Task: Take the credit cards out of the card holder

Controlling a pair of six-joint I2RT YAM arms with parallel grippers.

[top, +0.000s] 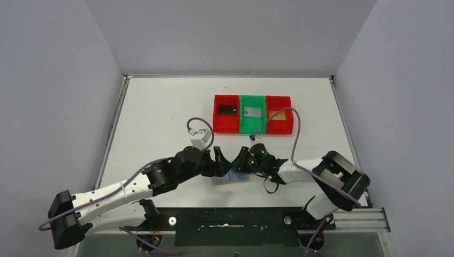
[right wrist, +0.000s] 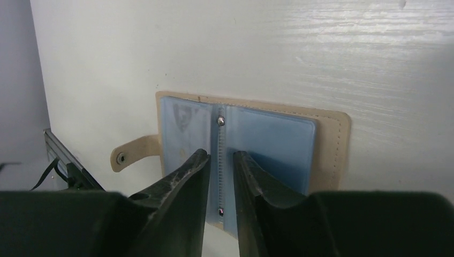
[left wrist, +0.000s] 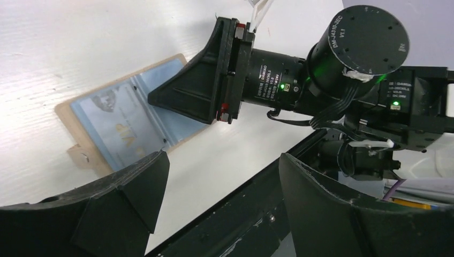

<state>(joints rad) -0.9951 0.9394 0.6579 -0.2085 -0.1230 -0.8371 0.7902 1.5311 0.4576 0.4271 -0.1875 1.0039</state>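
Observation:
The tan card holder [top: 235,179] lies open and flat near the table's front edge, its pale blue sleeves [right wrist: 278,144] facing up and its closure tab [right wrist: 134,152] sticking out to one side. My right gripper [right wrist: 220,154] hovers over the holder's riveted spine, slightly open with nothing between its fingers. My left gripper [left wrist: 222,160] stands wide open and empty just beside the holder [left wrist: 123,120]. In the top view both grippers, left [top: 219,160] and right [top: 242,163], meet over the holder. A black card [top: 227,109], a silver-grey card [top: 252,112] and a gold-orange card [top: 277,114] lie in the bins.
Three joined bins stand at the back: red [top: 218,123], green [top: 243,127], red [top: 289,126]. A faint emblem [right wrist: 182,115] and gold lettering [left wrist: 126,131] show through the holder's sleeves. The black front rail [left wrist: 241,214] runs just in front of my left gripper. Purple cables loop off both arms.

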